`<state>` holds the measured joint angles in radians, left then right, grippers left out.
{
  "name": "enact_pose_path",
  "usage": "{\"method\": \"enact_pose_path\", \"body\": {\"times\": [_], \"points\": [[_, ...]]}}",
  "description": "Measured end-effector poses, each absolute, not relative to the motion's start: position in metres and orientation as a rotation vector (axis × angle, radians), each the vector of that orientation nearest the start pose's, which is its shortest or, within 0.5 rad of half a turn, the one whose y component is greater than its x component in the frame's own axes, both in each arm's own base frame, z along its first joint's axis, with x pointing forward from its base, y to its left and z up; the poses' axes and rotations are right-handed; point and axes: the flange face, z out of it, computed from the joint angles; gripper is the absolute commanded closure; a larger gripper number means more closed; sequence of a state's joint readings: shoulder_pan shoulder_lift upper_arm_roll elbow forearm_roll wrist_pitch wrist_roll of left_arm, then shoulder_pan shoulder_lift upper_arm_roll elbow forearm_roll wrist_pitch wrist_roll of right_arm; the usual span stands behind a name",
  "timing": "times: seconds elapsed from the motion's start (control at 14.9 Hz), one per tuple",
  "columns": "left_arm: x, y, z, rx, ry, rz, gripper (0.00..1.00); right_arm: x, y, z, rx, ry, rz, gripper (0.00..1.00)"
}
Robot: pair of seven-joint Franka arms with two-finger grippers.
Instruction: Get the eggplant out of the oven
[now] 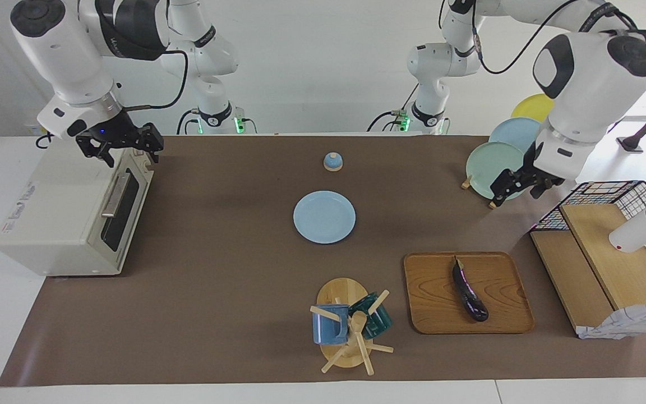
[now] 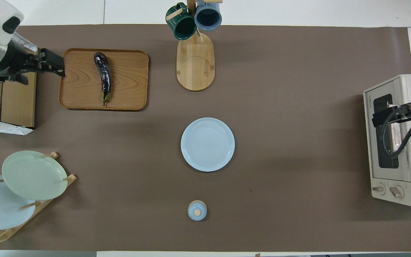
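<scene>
The eggplant [image 1: 469, 292] is dark purple and glossy. It lies on a wooden tray [image 1: 502, 314] toward the left arm's end of the table, and also shows in the overhead view [image 2: 102, 75]. The cream-white oven [image 1: 65, 219] stands at the right arm's end with its dark glass door shut and the bar handle [image 1: 115, 193] against it. My right gripper [image 1: 127, 151] hovers open and empty over the oven's top edge by the door. My left gripper [image 1: 516, 193] hangs open and empty in the air near the wooden boxes and the tray's edge.
A pale blue plate [image 1: 324, 217] lies mid-table, with a small blue lidded knob [image 1: 332, 162] nearer to the robots. A mug tree [image 1: 351, 325] with two mugs stands beside the tray. A plate rack [image 1: 497, 165], a wire basket [image 1: 609, 193], wooden boxes and a white cup [image 1: 637, 230] crowd the left arm's end.
</scene>
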<state>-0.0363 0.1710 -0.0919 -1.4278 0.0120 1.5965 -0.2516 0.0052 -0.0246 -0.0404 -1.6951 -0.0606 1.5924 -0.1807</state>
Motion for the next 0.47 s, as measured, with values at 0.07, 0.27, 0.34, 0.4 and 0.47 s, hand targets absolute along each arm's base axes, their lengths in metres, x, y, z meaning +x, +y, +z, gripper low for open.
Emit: {"method": "enact_pose_path", "body": {"times": [0.07,0.27,0.34,0.4,0.47], "points": [[0.589,-0.072,0.603,-3.133,-0.192,0.017,0.00,0.544,-0.026,0.582,-3.181,-0.238,0.133,0.00],[0.556,-0.076,0.596,-3.117,-0.167,0.081,0.00,0.544,-0.026,0.583,-3.181,-0.238,0.129,0.00],[0.549,-0.077,0.588,-3.113,-0.139,0.106,0.00,0.544,-0.026,0.583,-3.181,-0.238,0.128,0.00],[0.544,-0.078,0.581,-3.111,-0.097,0.120,0.00,0.544,-0.026,0.583,-3.181,-0.238,0.127,0.00],[0.543,-0.078,0.577,-3.114,-0.060,0.112,0.00,0.544,-0.026,0.583,-3.181,-0.238,0.127,0.00]]}}
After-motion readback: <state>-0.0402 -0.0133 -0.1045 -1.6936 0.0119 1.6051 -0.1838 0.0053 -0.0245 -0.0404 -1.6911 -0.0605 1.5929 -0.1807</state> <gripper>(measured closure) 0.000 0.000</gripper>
